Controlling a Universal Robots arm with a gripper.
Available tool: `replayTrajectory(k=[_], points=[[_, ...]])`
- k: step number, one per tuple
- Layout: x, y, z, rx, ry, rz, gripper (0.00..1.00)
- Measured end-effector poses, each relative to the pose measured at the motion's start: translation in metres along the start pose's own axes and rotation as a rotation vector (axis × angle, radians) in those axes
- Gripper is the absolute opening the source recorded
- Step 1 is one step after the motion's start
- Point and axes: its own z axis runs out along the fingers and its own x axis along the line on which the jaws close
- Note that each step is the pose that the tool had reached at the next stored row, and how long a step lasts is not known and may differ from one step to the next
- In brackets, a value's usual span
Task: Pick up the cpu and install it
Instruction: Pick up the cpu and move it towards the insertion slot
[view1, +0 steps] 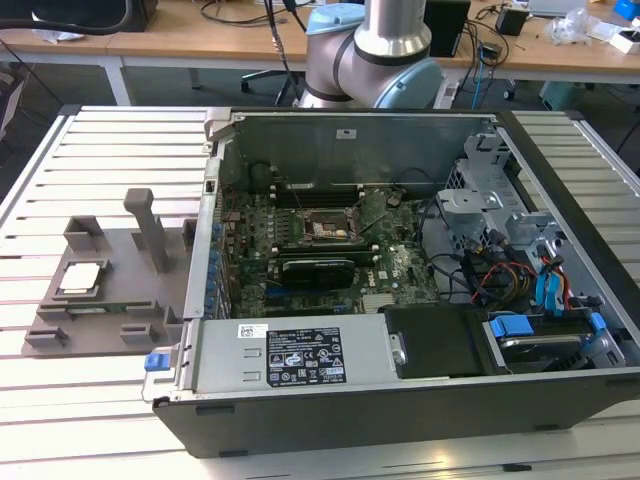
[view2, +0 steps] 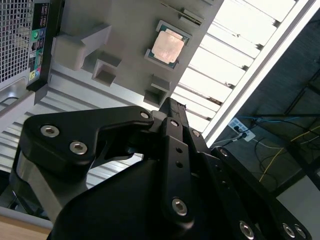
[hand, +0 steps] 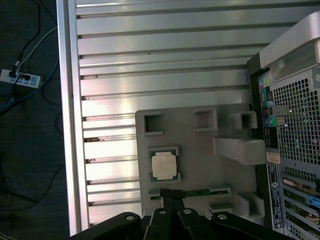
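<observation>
Slatted metal table (view1: 100, 140), grey fixture plate (view1: 130, 297) on it, open computer case (view1: 400, 412) alongside

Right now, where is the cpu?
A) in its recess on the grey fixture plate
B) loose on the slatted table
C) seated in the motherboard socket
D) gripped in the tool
A: the cpu lies flat in its recess on the grey fixture plate, outside the open computer case.

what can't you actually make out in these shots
Underside of the cpu: faces down into the fixture plate in both wrist views.
Socket in the case: too small in the exterior view to tell open or loaded.
Fixture plate's edge nearest the gripper: covered by it in the first wrist view.
</observation>
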Motion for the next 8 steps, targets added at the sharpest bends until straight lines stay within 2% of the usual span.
replayTrajectory(k=[6, 7, 8], points=[[0.0001, 0.0000, 0.0000, -0.0001, 0.0000, 0.000, 0.12], [0.0001, 0.0000, 0.0000, 0.0000, 0.0000, 0.000, 0.18], [0.0001, 0.0000, 0.0000, 0.0000, -0.0001, 0.000, 0.30]])
